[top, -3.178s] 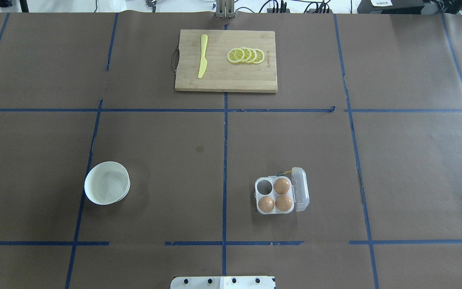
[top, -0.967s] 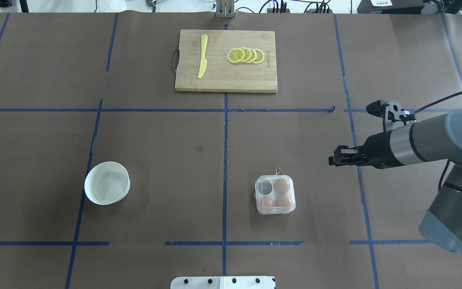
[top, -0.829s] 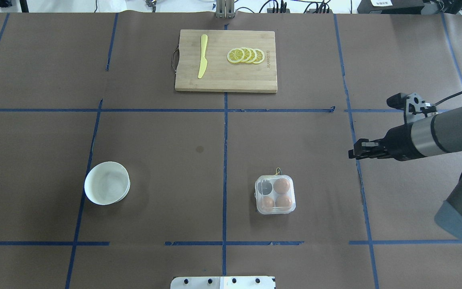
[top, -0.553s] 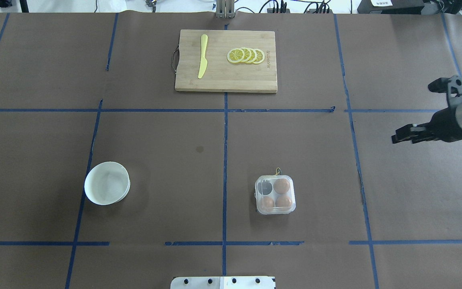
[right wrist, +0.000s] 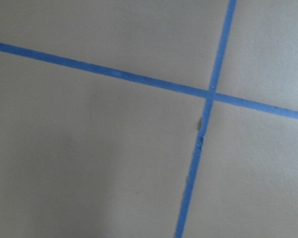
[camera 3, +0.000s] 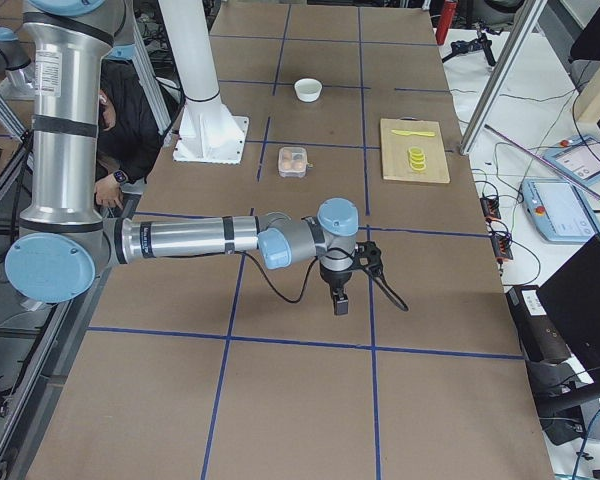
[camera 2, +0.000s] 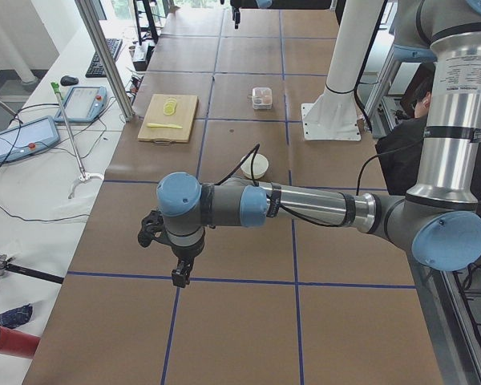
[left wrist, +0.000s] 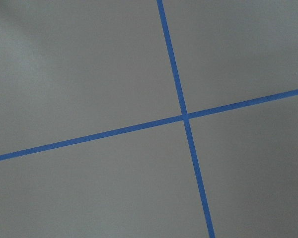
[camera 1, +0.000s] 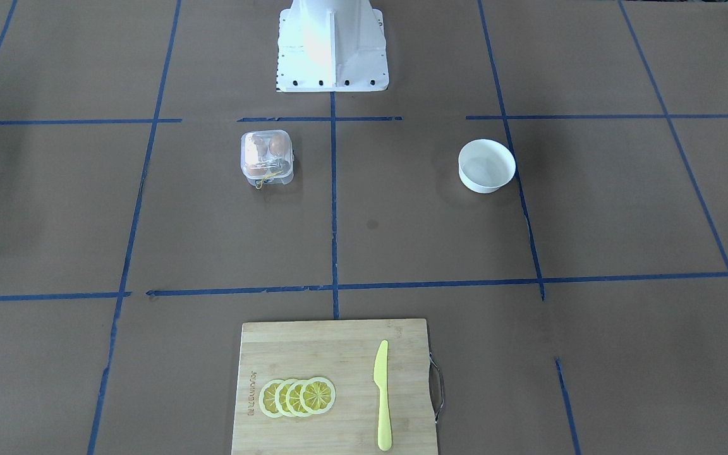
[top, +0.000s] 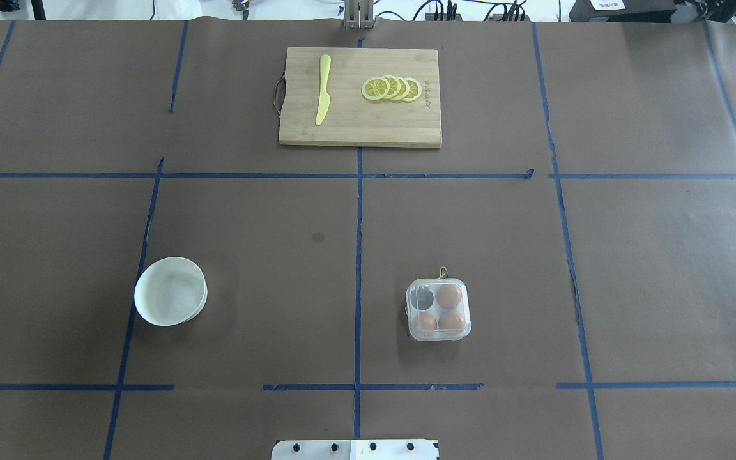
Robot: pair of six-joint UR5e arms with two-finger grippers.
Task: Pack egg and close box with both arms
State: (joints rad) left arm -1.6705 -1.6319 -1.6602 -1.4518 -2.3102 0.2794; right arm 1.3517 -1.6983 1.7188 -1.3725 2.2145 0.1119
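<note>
The clear four-cup box point(top: 438, 310) sits right of the table's middle with its lid shut; it also shows in the front view point(camera 1: 266, 158). Under the lid lie three orange-brown eggs point(top: 448, 296); the far-left cup is empty and dark. A thin yellow band point(top: 441, 273) sticks out at its far edge. Neither arm shows in the overhead or front view. My left gripper point(camera 2: 179, 277) hangs over bare table far out on my left. My right gripper point(camera 3: 340, 300) hangs over bare table far out on my right. I cannot tell whether either is open or shut.
An empty white bowl point(top: 170, 291) stands left of the middle. A wooden cutting board point(top: 342, 128) at the far edge carries a yellow knife point(top: 323, 89) and lemon slices point(top: 392, 88). The white pedestal base point(camera 1: 332, 44) is at my near edge.
The box lid, open 3.2 s ago, is shut. My right arm drew back to the right, away from the box, and has left the overhead view.
</note>
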